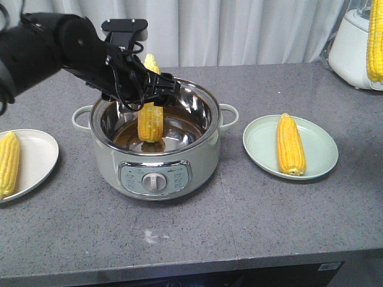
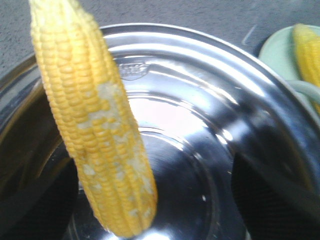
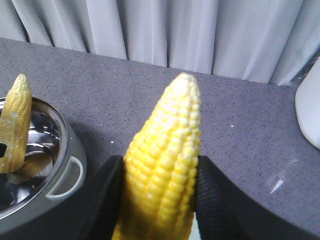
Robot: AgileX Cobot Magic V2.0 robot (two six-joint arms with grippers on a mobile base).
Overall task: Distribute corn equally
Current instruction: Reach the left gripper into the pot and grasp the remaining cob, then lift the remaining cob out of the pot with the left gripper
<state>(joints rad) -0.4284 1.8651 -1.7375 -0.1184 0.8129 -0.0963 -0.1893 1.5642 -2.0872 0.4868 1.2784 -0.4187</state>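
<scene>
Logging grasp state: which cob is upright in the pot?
The cob in the left gripper, tip up inside the steel pot. Two cobs lie flat on plates; the fourth cob is between the right gripper's fingers.

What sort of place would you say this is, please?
Probably a kitchen, or a mock-up of one: a grey speckled countertop, an electric cooking pot with a front dial, a pale green plate holding a corn cob, and a white blender-like appliance before a curtain.

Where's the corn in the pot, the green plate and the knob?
corn in the pot (image 1: 151, 122), front view, lower half of the cob
green plate (image 1: 318, 146), front view, bare right side
knob (image 1: 154, 181), front view, its centre
</scene>
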